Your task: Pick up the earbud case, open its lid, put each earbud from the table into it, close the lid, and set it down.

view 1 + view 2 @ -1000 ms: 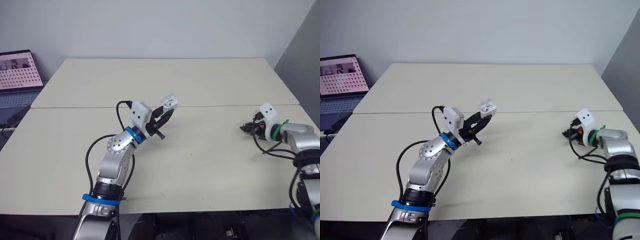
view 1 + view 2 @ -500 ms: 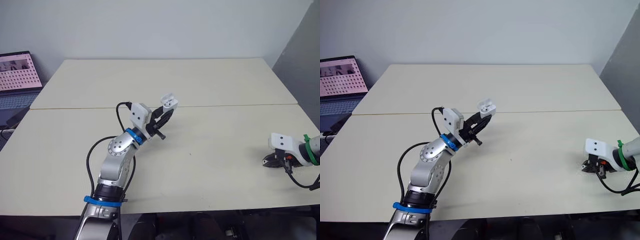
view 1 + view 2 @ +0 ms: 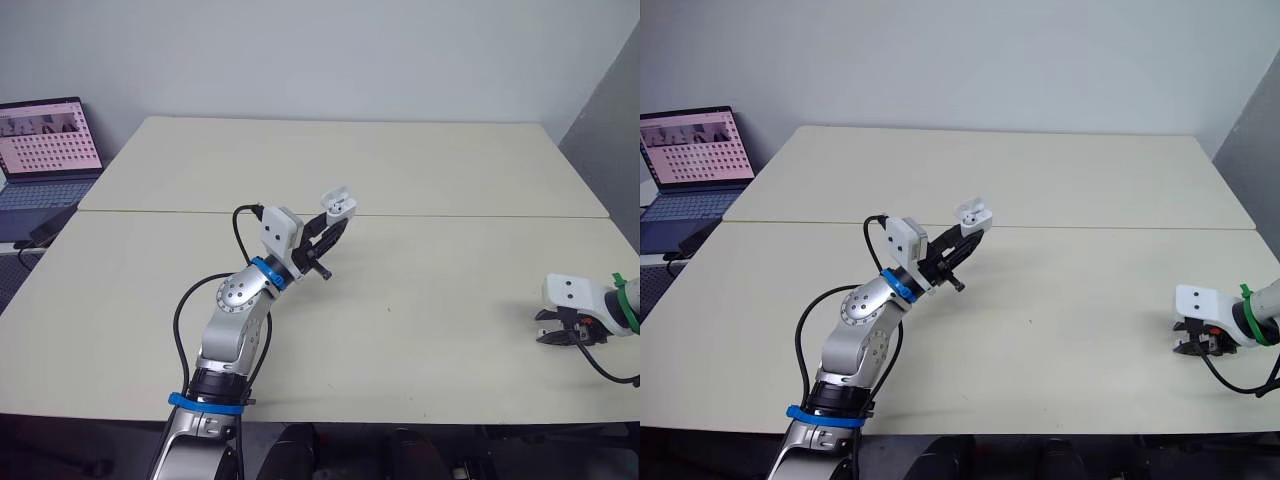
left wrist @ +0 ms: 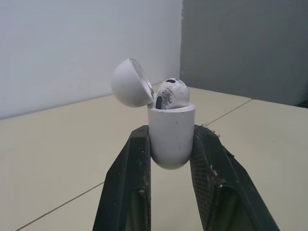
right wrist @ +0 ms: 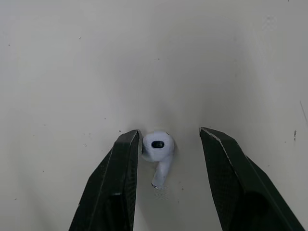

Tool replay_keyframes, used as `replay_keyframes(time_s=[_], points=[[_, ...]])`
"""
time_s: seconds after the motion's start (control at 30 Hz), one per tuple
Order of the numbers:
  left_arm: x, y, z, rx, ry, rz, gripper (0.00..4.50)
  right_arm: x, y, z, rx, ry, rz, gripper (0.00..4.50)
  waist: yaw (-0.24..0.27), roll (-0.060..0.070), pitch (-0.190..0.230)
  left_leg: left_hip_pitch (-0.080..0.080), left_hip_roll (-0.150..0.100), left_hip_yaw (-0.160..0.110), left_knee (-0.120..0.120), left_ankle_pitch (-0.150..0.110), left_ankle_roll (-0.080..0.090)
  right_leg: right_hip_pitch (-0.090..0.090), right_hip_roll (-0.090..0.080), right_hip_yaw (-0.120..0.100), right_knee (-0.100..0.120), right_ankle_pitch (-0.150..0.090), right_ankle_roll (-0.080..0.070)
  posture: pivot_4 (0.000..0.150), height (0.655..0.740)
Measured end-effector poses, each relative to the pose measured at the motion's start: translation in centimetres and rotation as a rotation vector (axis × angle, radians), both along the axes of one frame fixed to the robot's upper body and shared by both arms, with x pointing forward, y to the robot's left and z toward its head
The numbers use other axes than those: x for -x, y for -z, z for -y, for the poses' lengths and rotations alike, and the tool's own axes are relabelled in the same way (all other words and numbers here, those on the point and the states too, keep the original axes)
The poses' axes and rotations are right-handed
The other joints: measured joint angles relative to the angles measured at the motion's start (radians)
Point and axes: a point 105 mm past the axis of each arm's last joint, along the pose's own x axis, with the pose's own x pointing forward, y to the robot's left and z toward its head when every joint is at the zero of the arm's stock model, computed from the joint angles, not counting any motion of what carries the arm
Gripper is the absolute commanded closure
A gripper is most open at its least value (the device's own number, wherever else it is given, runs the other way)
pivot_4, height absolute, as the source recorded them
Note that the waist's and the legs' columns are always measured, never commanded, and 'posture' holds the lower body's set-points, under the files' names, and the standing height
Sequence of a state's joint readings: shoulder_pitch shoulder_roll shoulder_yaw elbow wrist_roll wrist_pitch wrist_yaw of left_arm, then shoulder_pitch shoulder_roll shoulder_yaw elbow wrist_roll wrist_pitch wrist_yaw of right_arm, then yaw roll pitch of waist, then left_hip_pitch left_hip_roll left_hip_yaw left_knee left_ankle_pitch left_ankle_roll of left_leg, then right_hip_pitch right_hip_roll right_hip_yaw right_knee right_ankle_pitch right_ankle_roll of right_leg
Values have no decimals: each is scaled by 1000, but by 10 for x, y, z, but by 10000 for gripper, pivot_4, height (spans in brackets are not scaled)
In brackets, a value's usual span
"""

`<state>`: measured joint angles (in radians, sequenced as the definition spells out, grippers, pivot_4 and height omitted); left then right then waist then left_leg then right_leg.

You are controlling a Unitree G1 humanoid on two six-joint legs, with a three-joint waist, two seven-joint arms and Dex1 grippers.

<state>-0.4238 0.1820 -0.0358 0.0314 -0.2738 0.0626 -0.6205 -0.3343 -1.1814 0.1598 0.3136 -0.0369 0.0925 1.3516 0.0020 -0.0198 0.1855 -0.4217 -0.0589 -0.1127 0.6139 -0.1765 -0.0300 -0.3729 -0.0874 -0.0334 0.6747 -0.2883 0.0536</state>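
- Pale grey walls stand behind a cream table (image 3: 420,170) made of 2 tops joined along a seam. An open laptop (image 3: 45,135) sits just off its far left corner.
- Head views: the left gripper (image 3: 334,222) is raised above the table near the seam, left of centre. It is clamped on the white earbud case (image 3: 339,205), which is held clear of the surface.
- Head views: the right gripper (image 3: 546,338) is low over the table near its right edge, well apart from the case. Its tips point toward the robot's left, and whatever lies between them is too small to make out from here.
- Left wrist view: 2 black fingers (image 4: 126,183) press the case body from both sides and hold it upright. The lid (image 4: 130,89) is swung open and tilts off to one side on its hinge. 1 seated earbud (image 4: 172,94) sticks out of the case top, with a dark patch on its white head.
- Right wrist view: the right gripper's fingers are spread apart just over the table, with the loose earbud (image 5: 158,146) lying on the surface between them. Its head seems to touch 1 finger, while a clear gap separates it from the other. Its stem points back toward the wrist.
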Motion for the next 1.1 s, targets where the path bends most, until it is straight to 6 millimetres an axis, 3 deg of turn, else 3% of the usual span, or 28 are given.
replay_keyframes(time_s=[0.57,0.73,0.87,0.97,1.1], points=[[0,0,0,0,1,0,37550,-2,0,3,12,-9,5,24366,0,0,0,2,0,0,0,0,0,2,0,0,-1,0,0,1500,7400],[0,0,0,0,1,0,37550,0,2,-2,-4,-22,-1,39694,-1,-2,0,3,1,0,0,0,0,3,0,0,-1,0,0,1500,7400],[2,0,1,0,4,2,37550,3,2,-8,-32,-44,0,40890,-3,-2,0,4,1,1,-1,0,0,3,0,1,-1,-2,2,1500,7400],[3,1,1,0,6,3,37550,2,1,-25,-114,-75,9,40890,-5,-2,0,4,2,1,-2,0,0,2,0,1,0,-1,2,1500,7400],[5,1,4,2,22,1,37550,-12,-17,-86,-411,-105,97,40890,-7,-1,0,3,2,1,-2,0,0,1,0,2,1,-1,2,1500,7400]])
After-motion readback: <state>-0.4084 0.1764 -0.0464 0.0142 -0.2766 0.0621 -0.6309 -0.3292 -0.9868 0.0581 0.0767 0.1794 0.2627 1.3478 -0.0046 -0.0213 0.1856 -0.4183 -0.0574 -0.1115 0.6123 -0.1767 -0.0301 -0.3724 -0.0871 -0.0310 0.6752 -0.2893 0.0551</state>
